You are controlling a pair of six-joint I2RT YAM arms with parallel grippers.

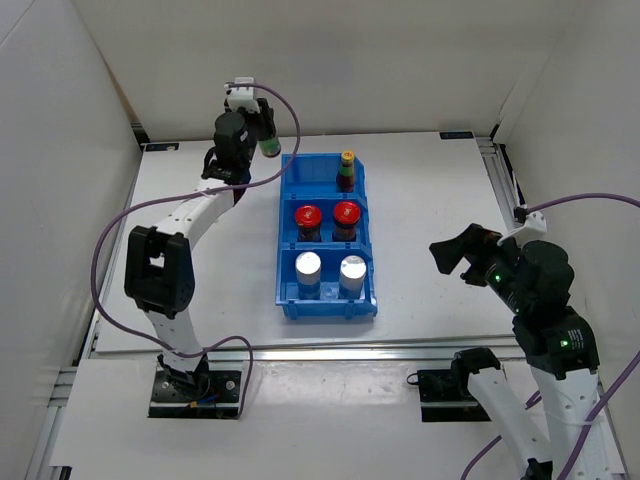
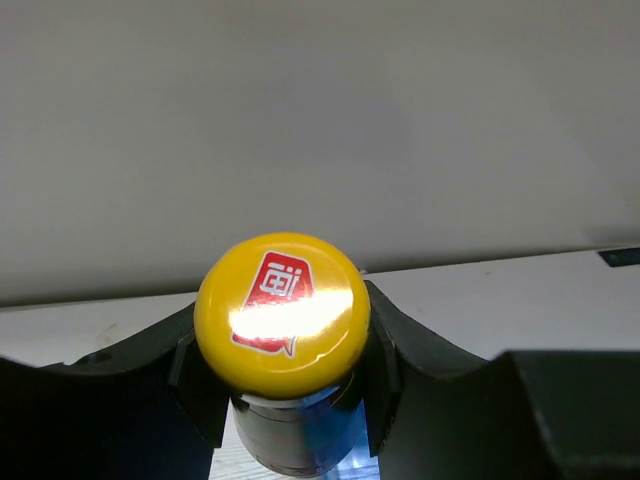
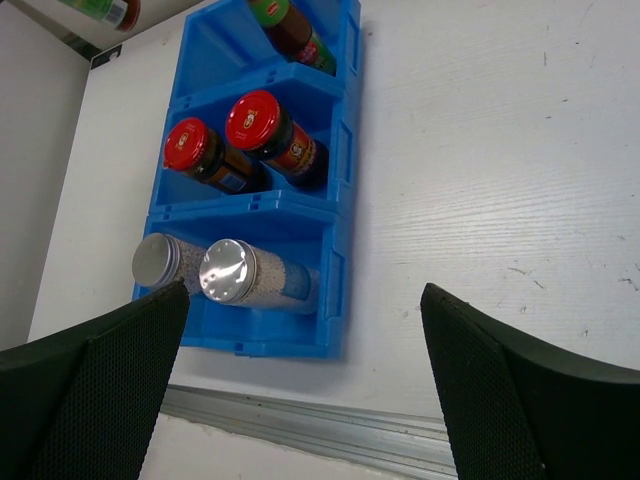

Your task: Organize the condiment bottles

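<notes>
here, left claw clamps a yellow-capped sauce bottle near the bin.

Blue bin, red jar lids, silver shaker tops, sauce bottle yellow-capped with red logo, white table
</notes>
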